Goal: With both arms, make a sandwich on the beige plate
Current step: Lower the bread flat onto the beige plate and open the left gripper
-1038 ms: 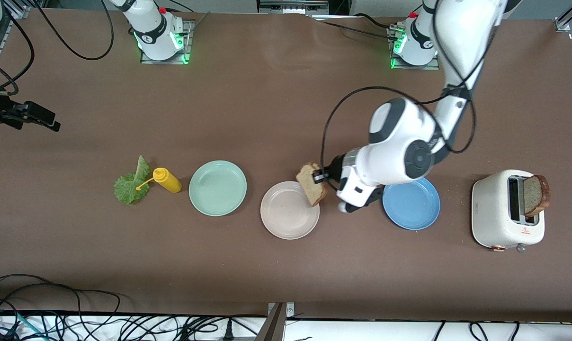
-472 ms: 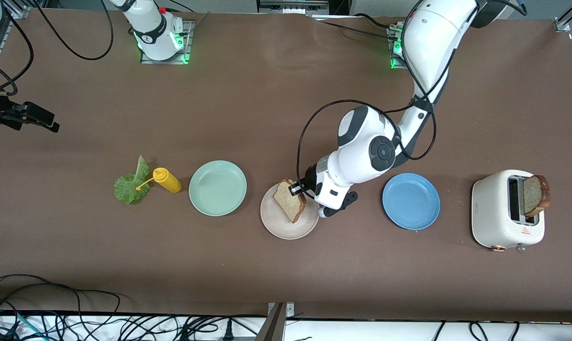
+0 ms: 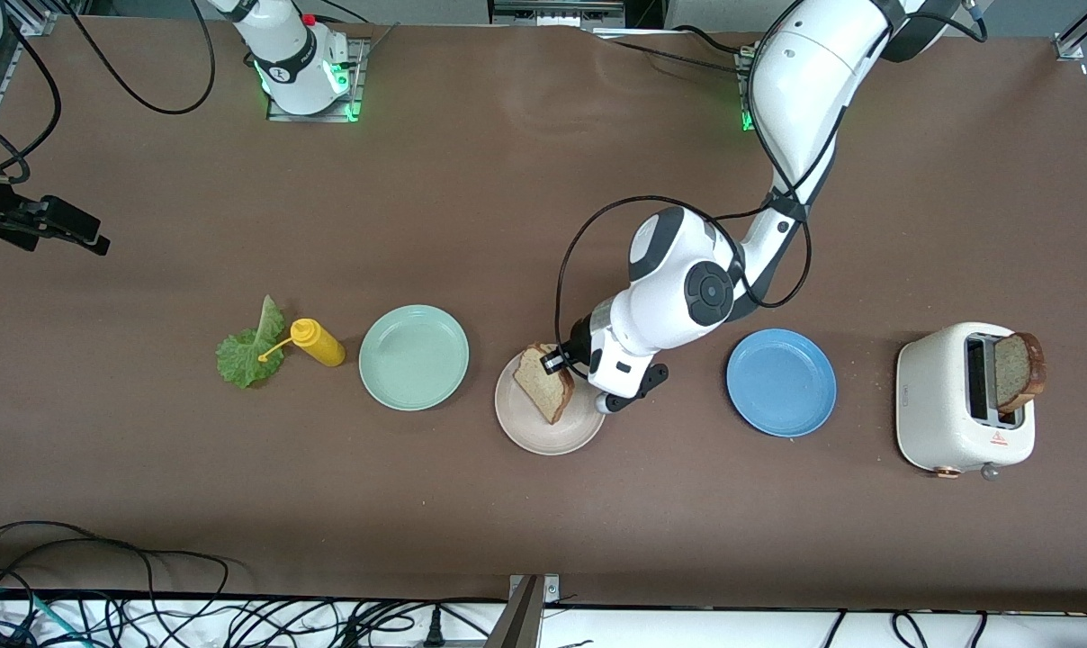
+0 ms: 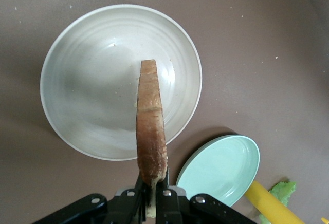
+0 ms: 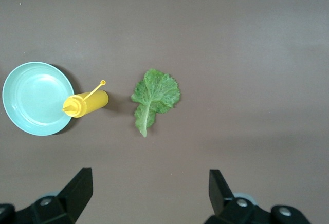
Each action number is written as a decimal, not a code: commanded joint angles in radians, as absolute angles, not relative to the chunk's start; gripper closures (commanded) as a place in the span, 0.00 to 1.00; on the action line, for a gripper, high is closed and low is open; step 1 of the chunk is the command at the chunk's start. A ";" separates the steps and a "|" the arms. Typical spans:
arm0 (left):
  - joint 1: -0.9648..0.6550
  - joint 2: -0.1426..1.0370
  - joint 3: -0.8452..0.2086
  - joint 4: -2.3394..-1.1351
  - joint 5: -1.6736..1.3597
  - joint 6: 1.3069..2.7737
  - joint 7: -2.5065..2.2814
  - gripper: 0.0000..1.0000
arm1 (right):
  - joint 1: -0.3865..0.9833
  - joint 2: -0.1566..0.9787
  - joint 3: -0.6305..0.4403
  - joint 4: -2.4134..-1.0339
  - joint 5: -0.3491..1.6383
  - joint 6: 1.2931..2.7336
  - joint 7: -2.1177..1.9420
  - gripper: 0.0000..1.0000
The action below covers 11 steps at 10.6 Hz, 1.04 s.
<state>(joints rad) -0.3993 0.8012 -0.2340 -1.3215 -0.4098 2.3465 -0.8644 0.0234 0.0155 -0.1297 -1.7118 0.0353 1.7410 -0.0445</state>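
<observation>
The right gripper [image 5: 146, 196] hangs wide open and empty, high over the lettuce [image 3: 251, 346], at the right arm's end of the table. The arm seems to be waiting. The mustard bottle [image 3: 317, 342] lies just beside the leaf, then comes the green plate [image 3: 414, 357].

Next is the beige plate [image 3: 527, 430], where the change lies. A second ago the left gripper [image 3: 557, 359] carried the bread [image 3: 545, 382] above the plate's rim; now it has brought it down over the plate's middle. The fingers pinch one crust edge, so the slice stands on edge (whether its lower edge touches the plate I cannot tell). Judging by this, the first slice is about to be laid down.

Farther along sit the blue plate [image 3: 781, 382] and the toaster [image 3: 965, 399], a second slice [image 3: 1017, 369] standing in its slot.
</observation>
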 commanded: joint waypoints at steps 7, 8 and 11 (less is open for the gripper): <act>-0.423 0.834 -0.219 -1.287 -0.442 2.408 -0.900 1.00 | 0.021 0.017 -0.129 -1.701 0.040 1.743 -0.046 0.00; -0.423 0.833 -0.218 -1.287 -0.439 2.408 -0.897 1.00 | 0.021 0.017 -0.129 -1.701 0.040 1.744 -0.046 0.00; -0.416 0.828 -0.216 -1.287 -0.434 2.405 -0.896 0.54 | 0.021 0.017 -0.129 -1.700 0.040 1.744 -0.046 0.00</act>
<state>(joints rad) -0.4095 0.8214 -0.2246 -1.3094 -0.4098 2.4037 -0.9013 0.0235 0.0156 -0.1297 -1.7118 0.0353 1.7429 -0.0443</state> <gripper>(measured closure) 0.850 0.000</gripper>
